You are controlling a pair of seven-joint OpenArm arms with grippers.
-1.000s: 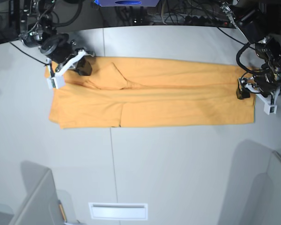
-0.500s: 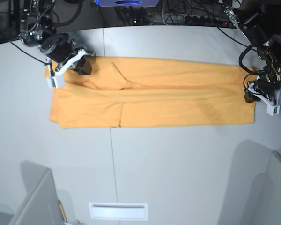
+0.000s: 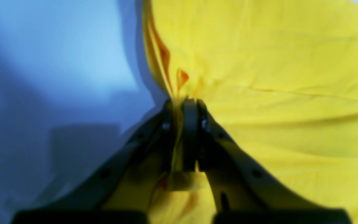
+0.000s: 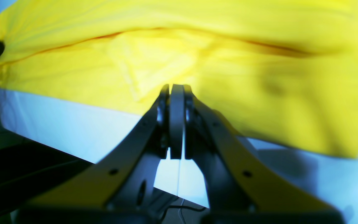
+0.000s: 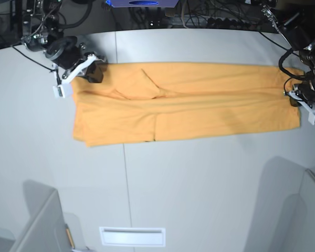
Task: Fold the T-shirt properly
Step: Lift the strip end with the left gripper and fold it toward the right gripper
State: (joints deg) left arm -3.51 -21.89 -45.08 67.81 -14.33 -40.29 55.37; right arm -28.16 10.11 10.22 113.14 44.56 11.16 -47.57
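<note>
**On a grey table, two arms flank a folded shirt**

At the edge of the T-shirt (image 5: 189,107), the left gripper (image 3: 183,107) pinches a gathered ridge of yellow-orange cloth, its jaws closed tight with fabric bunched between them and a scrap of hem showing below the fingertips. From that pinch the cloth fans out ahead and to one side in soft creases, while bare table (image 3: 57,71) lies on the other.

In the base view the garment lies as a long band across the table (image 5: 199,178), folded lengthwise, with one end at the left gripper (image 5: 295,100) and the other just beside the right gripper (image 5: 92,71). A small triangular flap rises from the band near the right gripper's end.

The right gripper (image 4: 176,93) has its jaws pressed together with nothing visible between them. In its wrist view, the shirt (image 4: 179,56) spreads ahead of the fingertips, and the table's pale surface (image 4: 73,127) shows beneath and behind them. Cables and equipment sit beyond the table's far edge.
</note>
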